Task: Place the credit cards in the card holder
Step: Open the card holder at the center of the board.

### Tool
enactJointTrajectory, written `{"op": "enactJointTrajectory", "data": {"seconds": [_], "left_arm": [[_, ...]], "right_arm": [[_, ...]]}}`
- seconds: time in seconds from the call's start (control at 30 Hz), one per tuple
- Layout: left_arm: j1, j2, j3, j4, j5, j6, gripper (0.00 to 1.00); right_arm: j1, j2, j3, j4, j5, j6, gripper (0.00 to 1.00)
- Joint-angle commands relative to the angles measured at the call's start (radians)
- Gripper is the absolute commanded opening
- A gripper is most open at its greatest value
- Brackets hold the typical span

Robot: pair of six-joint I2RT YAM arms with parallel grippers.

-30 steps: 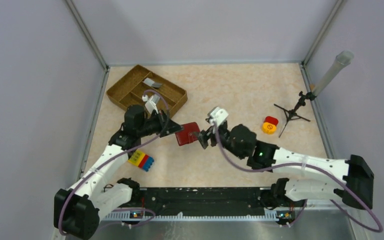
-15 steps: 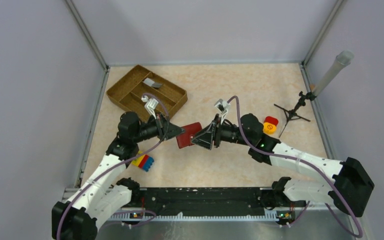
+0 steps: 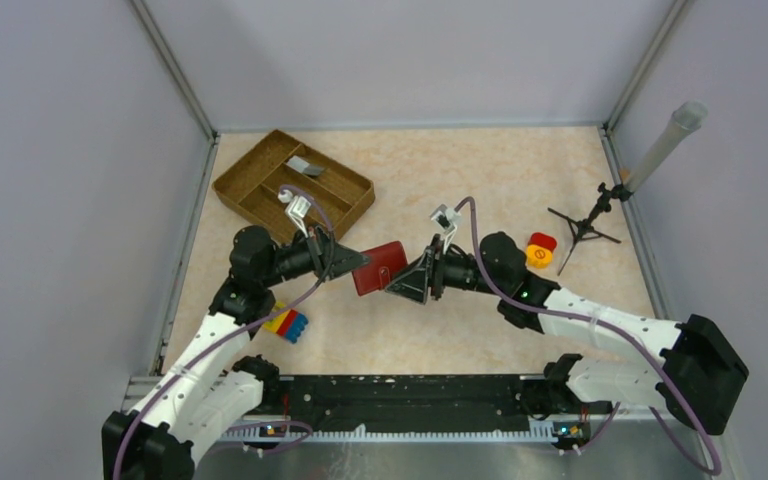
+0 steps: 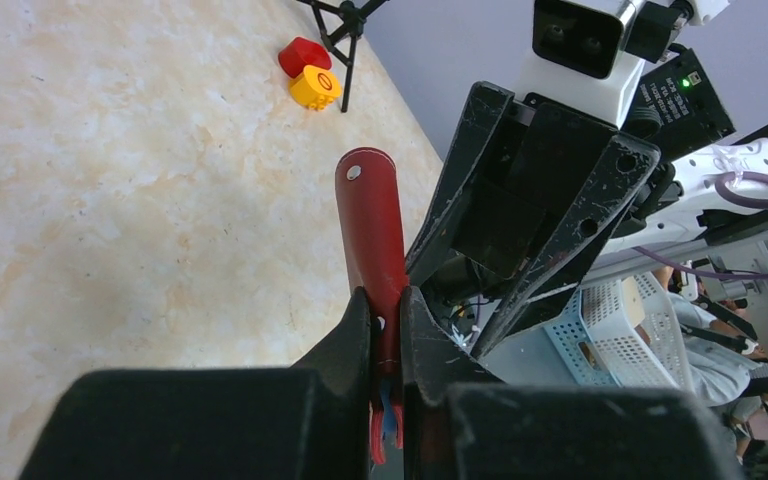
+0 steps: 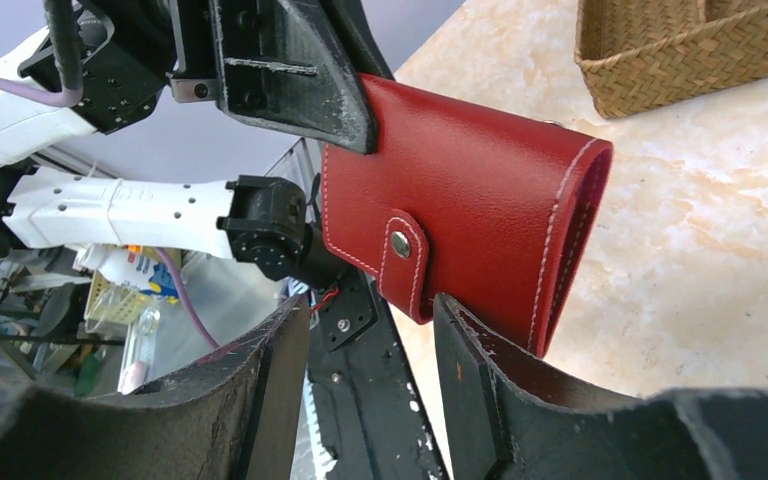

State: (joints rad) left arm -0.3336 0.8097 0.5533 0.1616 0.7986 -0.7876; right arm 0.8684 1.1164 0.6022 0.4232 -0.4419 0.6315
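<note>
The red leather card holder (image 3: 380, 267) with a snap strap is held off the table by my left gripper (image 3: 358, 263), which is shut on its open edge. In the left wrist view the holder (image 4: 370, 230) stands edge-on between the jaws of the left gripper (image 4: 385, 300), with a thin blue strip between its red flaps. My right gripper (image 3: 400, 283) is open just right of it. In the right wrist view the holder (image 5: 460, 220) hangs over the right gripper (image 5: 370, 305), its strap end above the gap. A grey card (image 3: 303, 165) lies in the wicker tray (image 3: 245, 175).
A yellow-red-blue toy block (image 3: 283, 321) lies under my left arm. A red and a yellow toy block lie beside a small black tripod (image 3: 585, 225) holding a clear tube (image 3: 665, 140) at the right. The tray also shows in the right wrist view (image 5: 680, 50).
My right gripper has turned on its side and closed in on the holder's right end. My left arm has drawn back slightly, still gripping the holder.
</note>
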Motion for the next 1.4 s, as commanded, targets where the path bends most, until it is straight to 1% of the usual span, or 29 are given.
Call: {"op": "enactJointTrajectory", "data": {"seconds": [0.0,0.17,0.3,0.37,0.43,0.6,0.73,0.87,0.97,1.03,1.13,1.37], "left_arm": [[0.003,-0.018,0.014,0.09,0.066,-0.033,0.0],[0.002,-0.015,0.0,0.146,0.093,-0.072,0.0],[0.001,-0.003,-0.021,0.208,0.098,-0.118,0.0],[0.001,0.001,-0.032,0.235,0.1,-0.136,0.0],[0.001,0.0,-0.041,0.246,0.092,-0.141,0.0],[0.001,0.004,-0.048,0.246,0.073,-0.142,0.0],[0.001,0.013,-0.056,0.247,0.066,-0.15,0.0],[0.001,0.014,-0.057,0.234,0.055,-0.161,0.0],[0.001,0.015,-0.05,0.157,-0.005,-0.154,0.0],[0.001,0.019,-0.05,0.109,-0.05,-0.161,0.0],[0.001,0.029,-0.06,0.095,-0.086,-0.19,0.0],[0.001,0.058,-0.076,0.058,-0.144,-0.245,0.0]], "right_arm": [[-0.039,-0.012,0.002,0.052,0.011,-0.026,0.48],[-0.049,0.013,0.016,0.088,-0.026,-0.036,0.48],[-0.049,0.078,0.045,0.167,-0.134,-0.013,0.48],[-0.047,0.099,0.057,0.202,-0.182,0.0,0.46],[-0.046,0.111,0.066,0.221,-0.205,0.007,0.4],[-0.04,0.111,0.06,0.279,-0.205,0.019,0.28],[-0.033,0.113,0.058,0.323,-0.181,0.017,0.2],[-0.012,0.124,0.077,0.3,-0.159,-0.025,0.06],[0.015,0.12,0.103,0.235,-0.154,-0.085,0.0],[0.038,0.115,0.131,0.172,-0.149,-0.144,0.0],[0.067,0.108,0.151,0.105,-0.147,-0.198,0.0],[0.091,0.095,0.185,-0.011,-0.171,-0.254,0.0]]}}
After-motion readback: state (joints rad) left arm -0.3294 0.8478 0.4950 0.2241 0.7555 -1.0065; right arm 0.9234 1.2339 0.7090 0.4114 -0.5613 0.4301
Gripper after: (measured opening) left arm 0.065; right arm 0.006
